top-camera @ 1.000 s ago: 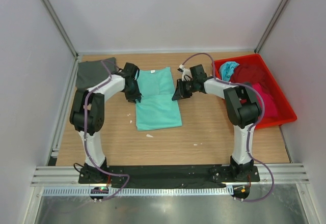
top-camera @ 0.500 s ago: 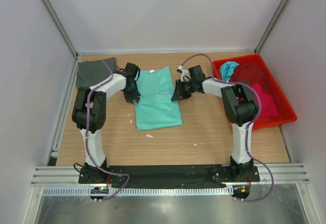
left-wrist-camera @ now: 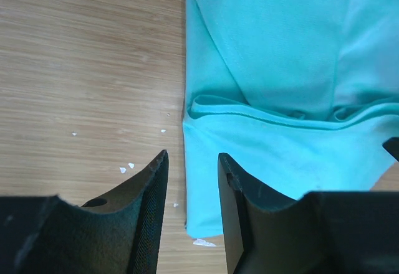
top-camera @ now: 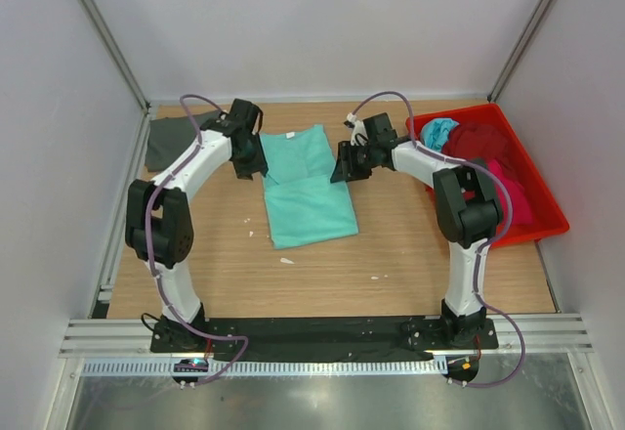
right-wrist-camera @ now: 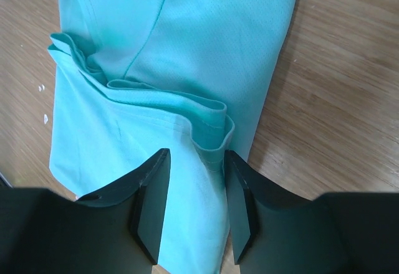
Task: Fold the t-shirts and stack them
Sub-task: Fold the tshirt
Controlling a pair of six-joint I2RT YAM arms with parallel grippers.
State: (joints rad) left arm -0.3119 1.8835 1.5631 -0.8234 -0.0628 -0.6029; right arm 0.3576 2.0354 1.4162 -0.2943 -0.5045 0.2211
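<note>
Mint green shirt [top-camera: 311, 195] lies folded near back-centre of desk [top-camera: 420, 254], L gripper [left-wrist-camera: 192, 155] at its left edge & R gripper [right-wrist-camera: 197, 152] at its right, both w/ fingers parted, gripping nothing.

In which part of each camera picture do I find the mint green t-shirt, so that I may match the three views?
Top external: the mint green t-shirt lies in the middle of the table.
Left wrist: it fills the right half of the picture.
Right wrist: it runs from the top edge down the middle.
Shared landmark: the folded hem ridge that crosses the shirt.
</note>
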